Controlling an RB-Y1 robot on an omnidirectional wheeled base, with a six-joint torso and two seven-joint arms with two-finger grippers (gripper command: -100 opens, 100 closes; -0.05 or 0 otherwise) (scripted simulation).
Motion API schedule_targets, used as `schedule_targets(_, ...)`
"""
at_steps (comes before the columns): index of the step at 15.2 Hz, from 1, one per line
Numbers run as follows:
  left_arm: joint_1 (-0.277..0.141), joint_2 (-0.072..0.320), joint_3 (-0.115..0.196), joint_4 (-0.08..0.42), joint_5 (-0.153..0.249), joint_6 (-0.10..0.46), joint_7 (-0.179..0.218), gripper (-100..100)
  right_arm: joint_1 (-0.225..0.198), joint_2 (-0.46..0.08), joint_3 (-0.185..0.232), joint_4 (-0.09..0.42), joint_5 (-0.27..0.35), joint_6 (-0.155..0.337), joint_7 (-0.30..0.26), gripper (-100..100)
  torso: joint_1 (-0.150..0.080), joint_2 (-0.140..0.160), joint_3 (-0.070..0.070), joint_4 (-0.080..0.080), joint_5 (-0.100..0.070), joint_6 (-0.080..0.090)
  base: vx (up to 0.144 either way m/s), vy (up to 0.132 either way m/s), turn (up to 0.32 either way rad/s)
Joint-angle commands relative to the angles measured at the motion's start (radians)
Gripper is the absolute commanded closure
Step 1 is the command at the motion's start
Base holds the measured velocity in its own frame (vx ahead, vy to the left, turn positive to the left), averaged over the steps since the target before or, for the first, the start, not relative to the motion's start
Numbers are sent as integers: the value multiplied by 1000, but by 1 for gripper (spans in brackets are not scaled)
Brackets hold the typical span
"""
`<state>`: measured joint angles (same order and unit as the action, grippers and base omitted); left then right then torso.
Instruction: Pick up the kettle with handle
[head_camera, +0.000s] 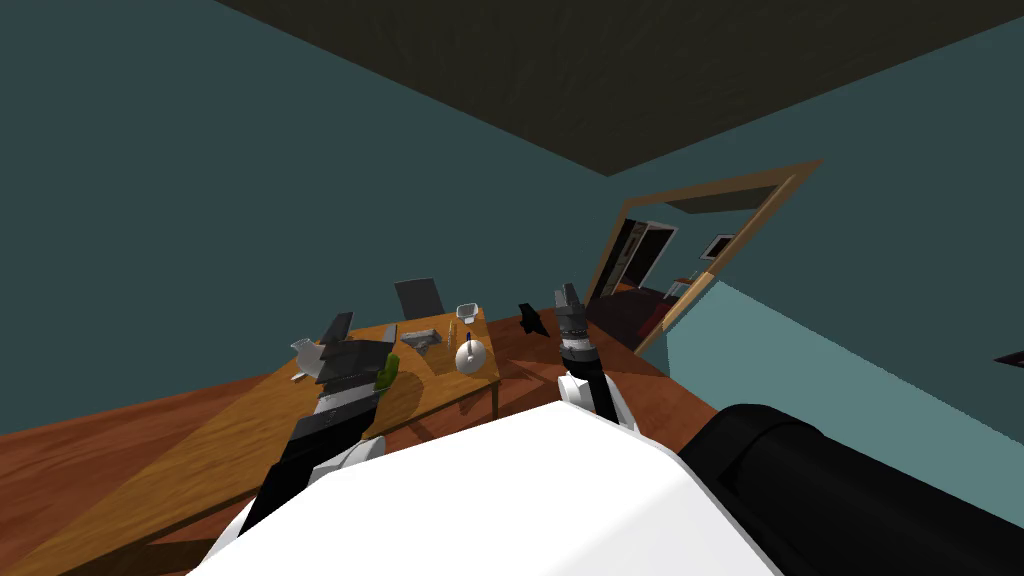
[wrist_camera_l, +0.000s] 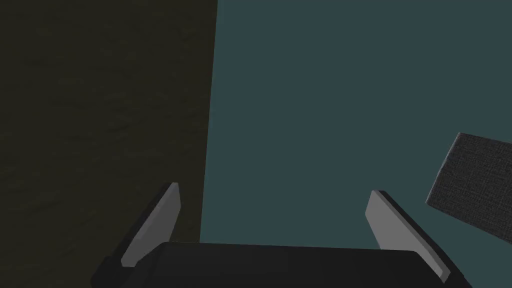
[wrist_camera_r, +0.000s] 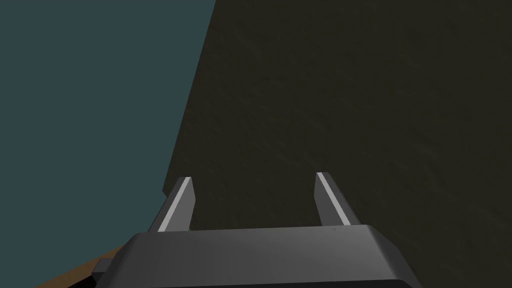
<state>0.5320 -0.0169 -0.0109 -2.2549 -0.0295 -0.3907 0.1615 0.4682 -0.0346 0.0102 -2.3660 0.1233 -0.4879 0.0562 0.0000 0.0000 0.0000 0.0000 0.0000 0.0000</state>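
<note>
Kettle (head_camera: 471, 357) stands white and round near the table's (head_camera: 250, 425) right corner, well apart from my left gripper (wrist_camera_l: 275, 189) and right gripper (wrist_camera_r: 254, 176), both spread and empty, and since the right looks nearer I would tip it down over the top handle (head_camera: 468, 339).

The room is enclosed by teal walls (head_camera: 150, 200) under a dark ceiling (head_camera: 650, 70), and a wooden table (head_camera: 230, 440) with a grey chair (head_camera: 420, 296) is set on a reddish wooden floor (head_camera: 80, 450) near a wood-framed doorway (head_camera: 700, 250).

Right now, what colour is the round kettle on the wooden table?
The round kettle is white; head view.
</note>
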Motion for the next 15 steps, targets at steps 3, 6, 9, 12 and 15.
schedule_targets(3, -5, 68, -1, 13, 7, 9, 0, -100, 0, 0, 0, 0, 0, 0, 0, 0, 0, 0, 0, 0, 0, 0, 3, -9, 1)
schedule_targets(6, -12, 120, -3, 32, 17, 22, 0, -100, 0, 0, 0, 0, 0, 0, 0, 0, -1, 0, 0, 0, 0, 0, 6, -18, 3)
schedule_targets(9, -28, 184, -8, 76, 38, 51, 0, -100, 0, 0, 0, 0, 0, 0, 0, 0, -2, -1, 0, 0, 0, 0, 7, -31, 5)
schedule_targets(12, -50, 231, -14, 133, 67, 89, 0, -100, 0, 0, 0, 0, 0, 0, 0, 0, -3, -1, -1, 0, -1, 0, 18, -55, 9)
schedule_targets(15, -75, 262, -21, 200, 102, 135, 1, -100, 0, 0, 0, 0, 0, 0, 0, 0, -5, -2, -1, 0, -1, 0, 21, -72, 11)
